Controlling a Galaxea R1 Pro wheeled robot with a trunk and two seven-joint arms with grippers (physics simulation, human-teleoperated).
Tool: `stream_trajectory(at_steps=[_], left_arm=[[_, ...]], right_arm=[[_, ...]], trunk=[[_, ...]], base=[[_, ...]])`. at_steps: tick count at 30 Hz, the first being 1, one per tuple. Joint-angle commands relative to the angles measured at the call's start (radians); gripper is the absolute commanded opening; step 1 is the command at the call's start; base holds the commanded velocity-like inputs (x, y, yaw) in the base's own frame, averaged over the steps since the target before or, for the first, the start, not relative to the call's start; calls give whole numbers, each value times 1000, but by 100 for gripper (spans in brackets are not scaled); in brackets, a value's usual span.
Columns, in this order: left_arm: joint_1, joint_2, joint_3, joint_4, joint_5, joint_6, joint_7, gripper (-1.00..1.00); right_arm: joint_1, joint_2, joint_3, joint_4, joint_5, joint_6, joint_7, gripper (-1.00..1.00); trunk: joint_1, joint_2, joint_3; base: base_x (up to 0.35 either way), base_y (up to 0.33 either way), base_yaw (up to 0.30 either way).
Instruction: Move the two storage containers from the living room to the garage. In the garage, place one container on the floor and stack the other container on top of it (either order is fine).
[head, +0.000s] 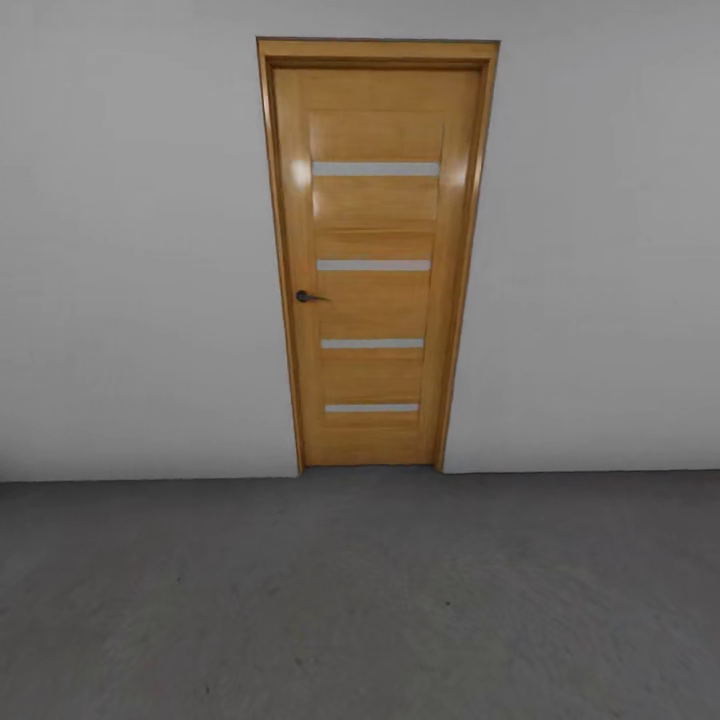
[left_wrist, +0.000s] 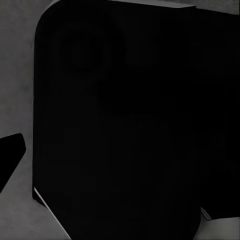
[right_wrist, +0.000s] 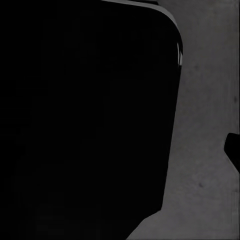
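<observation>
Straight ahead, head view: a tan door (head: 372, 260) with four pale glass slats, shut in its wooden frame, stands at 12 o'clock in the picture.
Door handle: a small dark lever (head: 308, 297) sits on the door's 9 o'clock edge, about halfway up.
Wall: a plain pale grey wall (head: 130, 250) runs to both sides of the door, from 9 o'clock across to 3 o'clock.
Floor, head view: the dark grey matte floor (head: 360, 600) takes the lower part, from 8 o'clock through 6 to 4 o'clock, and meets the wall and the door's foot.
Room: the grey walls, grey floor and slatted door match the garage.
Left wrist view: a large black rounded body (left_wrist: 125, 130), part of the robot, covers most of the picture; grey floor (left_wrist: 17, 75) shows past it at 9 to 10 o'clock.
Left pincer: a black tip (left_wrist: 9, 155) juts in at 9 o'clock; I cannot tell whether the pincer is released or clenched.
Right wrist view: another black rounded body (right_wrist: 85, 120) covers the picture from 12 through 9 to 6 o'clock; grey floor (right_wrist: 205, 150) lies at 3 o'clock.
Right pincer: a small black tip (right_wrist: 233, 150) shows at the 3 o'clock edge; released or clenched, I cannot tell.
</observation>
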Motion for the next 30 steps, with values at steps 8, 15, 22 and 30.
stream_trajectory(at_steps=[8, 15, 22, 30], left_arm=[[0, 2, 2, -1, 11, 3, 1, 100], [0, 3, 2, -1, 13, 3, 1, 100], [0, 3, 2, -1, 12, 3, 1, 100], [0, 3, 2, -1, 12, 3, 1, 100]], right_arm=[[0, 3, 0, 0, 9, -4, 0, 100], [0, 1, 3, 0, 11, -4, 0, 100], [0, -6, 2, 0, 12, -3, 0, 100], [0, -5, 4, 0, 13, -1, 0, 100]], trunk=[[0, 0, -1], [0, 0, -1], [0, 0, -1], [0, 0, -1]], base=[[273, -235, 22], [300, -137, 209], [321, -3, 31], [322, 0, 0]])
